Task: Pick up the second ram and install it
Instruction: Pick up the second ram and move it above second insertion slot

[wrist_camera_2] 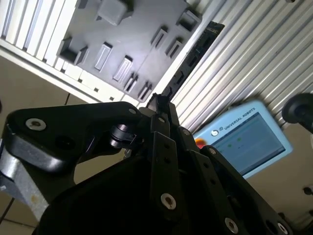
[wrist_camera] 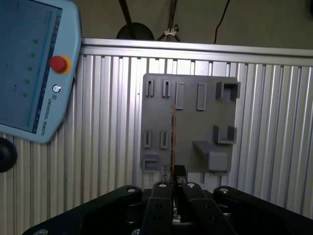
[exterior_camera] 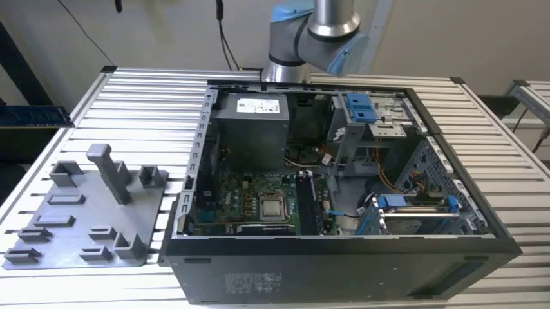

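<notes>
In both wrist views my gripper (wrist_camera_2: 160, 100) (wrist_camera: 174, 171) is shut on the second ram. The second ram (wrist_camera_2: 195, 51) is a long dark board with black chips that sticks straight out from the fingertips. In the first wrist view the second ram (wrist_camera: 173, 132) appears edge-on as a thin line. It hangs well above the grey fixture plate (wrist_camera: 195, 122) (wrist_camera_2: 127, 34), apart from it. In the exterior view the open computer case (exterior_camera: 344, 257) lies on the table with its motherboard (exterior_camera: 249, 199) exposed. The arm (exterior_camera: 318, 32) rises out of the picture behind the case.
The fixture plate (exterior_camera: 86, 219) with upright posts lies on the slatted table at the exterior view's left, beside the case. A teach pendant (wrist_camera: 29, 63) (wrist_camera_2: 244, 137) with a red button rests on the table. Drive cages with blue clips (exterior_camera: 365, 109) fill the case's right side.
</notes>
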Controlling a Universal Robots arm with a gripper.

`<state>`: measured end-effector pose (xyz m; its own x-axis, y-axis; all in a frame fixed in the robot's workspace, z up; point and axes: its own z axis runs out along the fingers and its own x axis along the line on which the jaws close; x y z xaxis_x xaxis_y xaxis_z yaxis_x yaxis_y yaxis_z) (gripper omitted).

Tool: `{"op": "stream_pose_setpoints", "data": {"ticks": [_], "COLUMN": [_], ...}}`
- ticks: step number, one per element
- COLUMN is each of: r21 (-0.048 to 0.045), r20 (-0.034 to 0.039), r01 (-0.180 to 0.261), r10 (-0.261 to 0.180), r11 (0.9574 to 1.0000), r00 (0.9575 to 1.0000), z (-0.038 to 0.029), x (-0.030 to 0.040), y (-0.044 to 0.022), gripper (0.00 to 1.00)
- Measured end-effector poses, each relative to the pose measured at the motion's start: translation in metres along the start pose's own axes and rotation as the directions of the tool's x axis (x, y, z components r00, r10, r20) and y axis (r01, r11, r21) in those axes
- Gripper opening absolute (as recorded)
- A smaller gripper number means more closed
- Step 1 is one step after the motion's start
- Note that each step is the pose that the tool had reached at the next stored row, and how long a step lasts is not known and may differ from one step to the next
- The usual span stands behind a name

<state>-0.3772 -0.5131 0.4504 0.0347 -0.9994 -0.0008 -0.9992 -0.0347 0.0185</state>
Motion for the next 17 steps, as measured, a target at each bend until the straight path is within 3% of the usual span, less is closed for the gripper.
{"op": "stream_pose_setpoints", "data": {"ticks": [17], "r21": [0.0], "r20": [0.0001], "r01": [0.0], "r10": [0.0], "r11": [1.0], "r00": [1.0], "z": [-0.0002], "x": [0.0004], "y": [-0.0109], "gripper": [0.14]}}
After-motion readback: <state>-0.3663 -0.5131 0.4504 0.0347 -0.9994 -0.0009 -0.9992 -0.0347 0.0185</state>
